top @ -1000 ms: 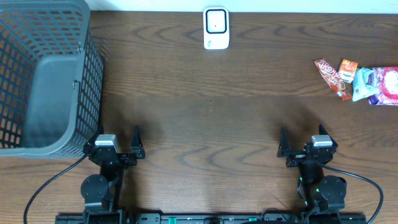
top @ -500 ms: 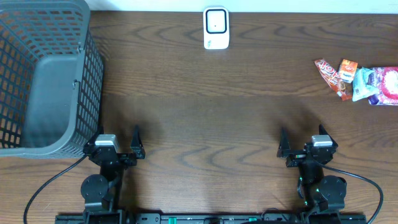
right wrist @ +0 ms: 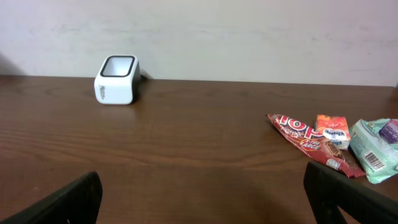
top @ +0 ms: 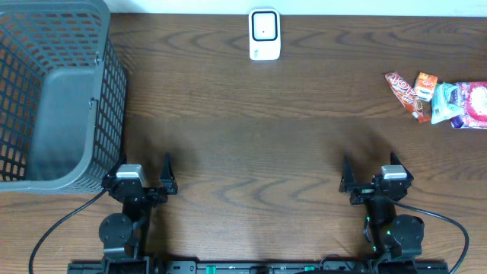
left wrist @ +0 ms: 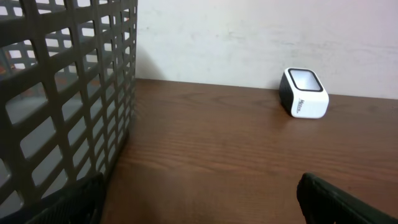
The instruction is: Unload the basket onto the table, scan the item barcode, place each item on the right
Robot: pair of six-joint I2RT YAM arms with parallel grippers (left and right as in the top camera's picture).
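Note:
A white barcode scanner (top: pixel 265 34) with a dark window stands at the table's far middle edge; the scanner (left wrist: pixel 303 93) shows in the left wrist view and the scanner (right wrist: pixel 116 79) in the right wrist view. Several snack packets (top: pixel 437 99) lie in a pile at the far right: a red wrapper (right wrist: pixel 308 142), an orange packet (right wrist: pixel 331 130) and a pale blue packet (right wrist: pixel 375 152) with a barcode label. My left gripper (top: pixel 144 167) rests open near the front left. My right gripper (top: pixel 369 167) rests open near the front right. Neither holds anything.
A large grey mesh basket (top: pixel 53 91) fills the table's left side, close beside my left gripper; its wall (left wrist: pixel 62 93) takes up the left of the left wrist view. A pale wall runs behind the table's far edge.

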